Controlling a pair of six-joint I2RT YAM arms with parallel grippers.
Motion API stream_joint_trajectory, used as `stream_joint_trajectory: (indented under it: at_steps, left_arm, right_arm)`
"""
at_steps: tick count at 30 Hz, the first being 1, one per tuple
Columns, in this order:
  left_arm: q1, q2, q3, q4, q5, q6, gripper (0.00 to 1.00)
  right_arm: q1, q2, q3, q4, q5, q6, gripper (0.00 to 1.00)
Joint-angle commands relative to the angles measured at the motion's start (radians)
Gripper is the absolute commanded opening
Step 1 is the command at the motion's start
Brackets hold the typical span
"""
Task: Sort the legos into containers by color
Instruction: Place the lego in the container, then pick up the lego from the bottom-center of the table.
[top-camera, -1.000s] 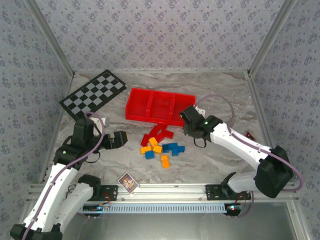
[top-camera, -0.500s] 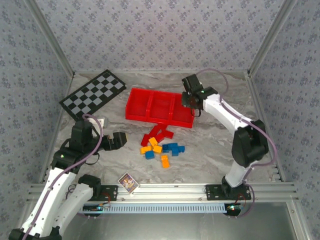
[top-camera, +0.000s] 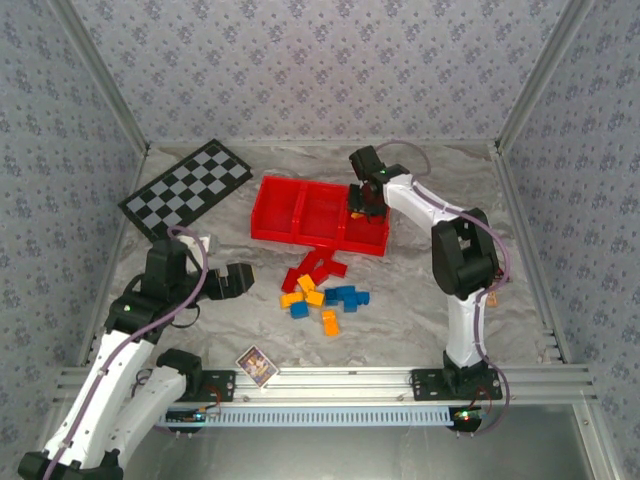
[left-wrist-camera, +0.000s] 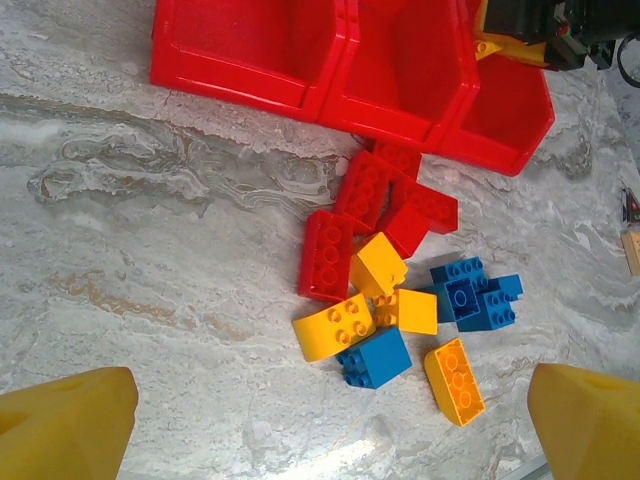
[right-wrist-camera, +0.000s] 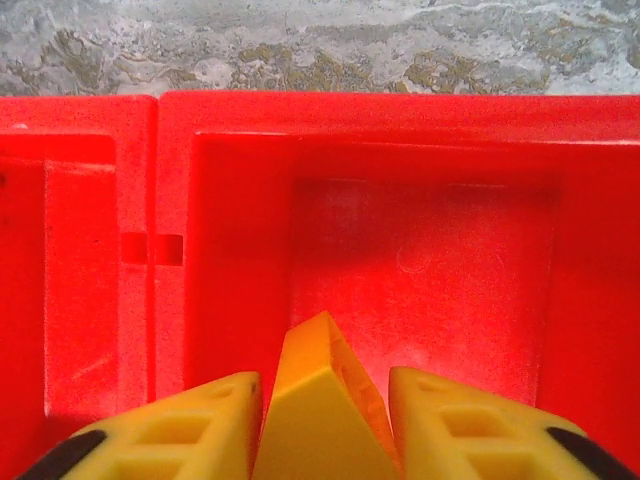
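Note:
The legos (top-camera: 320, 290) lie in a loose pile on the marble table in front of the red tray (top-camera: 265, 212): red bricks (left-wrist-camera: 370, 200), yellow ones (left-wrist-camera: 335, 325), blue ones (left-wrist-camera: 470, 295) and an orange one (left-wrist-camera: 455, 380). My right gripper (top-camera: 362, 205) hangs over the tray's right compartment (right-wrist-camera: 420, 250). A yellow brick (right-wrist-camera: 320, 420) sits tilted between its fingers, leaning on the left one, with a slight gap to the right one; the jaws are parted. My left gripper (top-camera: 240, 280) is wide open and empty, left of the pile.
A black-and-white checkered board (top-camera: 187, 187) lies at the back left. A small printed card (top-camera: 257, 365) sits near the front rail. The tray's middle compartment (left-wrist-camera: 400, 60) and left compartment (left-wrist-camera: 250, 40) show bare red floors. Patterned walls close in the table.
My right arm swung from beside the pile up over the tray's right compartment, carrying the yellow brick. Its jaws have just parted. The left arm has barely moved.

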Motion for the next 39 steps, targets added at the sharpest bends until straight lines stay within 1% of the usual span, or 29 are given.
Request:
stream_joint_trajectory:
  at_steps: [1,3,4,6,11,16,19,22,25,26,28,34,39]
  left_arm:
    - [-0.007,0.007,0.003,0.004,-0.001,-0.003,1.0]
    - [-0.008,0.007,0.003,0.004,-0.003,-0.003,1.0]
    - [-0.007,0.006,0.001,0.005,-0.003,-0.003,1.0]
    - [-0.007,0.0,-0.002,0.01,-0.004,-0.001,1.0]
    - [-0.008,-0.02,-0.007,0.011,-0.022,-0.001,1.0]
    - [-0.008,-0.026,-0.007,0.009,-0.033,-0.004,1.0]
    - [-0.008,-0.025,-0.008,0.008,-0.034,-0.004,1.0]
    - [-0.008,-0.025,-0.008,0.009,-0.032,-0.004,1.0]
    - [-0.008,-0.025,-0.008,0.011,-0.032,-0.004,1.0]
    - [-0.008,-0.025,-0.008,0.011,-0.03,-0.004,1.0]
    - [-0.008,-0.025,-0.008,0.01,-0.029,-0.004,1.0]
    - [-0.01,-0.03,-0.01,0.014,-0.026,-0.005,1.0]
    - [-0.01,-0.025,-0.01,0.013,-0.027,-0.004,1.0]
  right_arm:
    - [-0.005,-0.012,0.013,-0.028,0.001,0.005,0.47]
    - [-0.006,-0.027,0.01,-0.041,0.031,0.012,0.59]
    - [-0.004,-0.032,0.015,-0.056,0.041,0.016,0.63]
    - [-0.001,-0.047,0.023,-0.082,0.052,0.016,0.66]
    - [0.02,-0.123,0.02,-0.132,0.064,0.016,0.69]
    - [0.049,-0.282,-0.085,-0.111,0.049,0.023,0.73]
    - [0.067,-0.395,-0.179,-0.108,0.043,0.054,0.75]
    - [0.094,-0.514,-0.304,-0.093,0.046,0.141,0.75]
    - [0.14,-0.627,-0.438,-0.058,0.057,0.213,0.76]
    - [0.164,-0.658,-0.507,-0.045,0.067,0.226,0.76]
    - [0.203,-0.712,-0.579,-0.034,0.072,0.231,0.76]
    - [0.305,-0.797,-0.694,-0.106,0.094,0.293,0.75]
    - [0.391,-0.794,-0.725,-0.124,0.083,0.348,0.76]
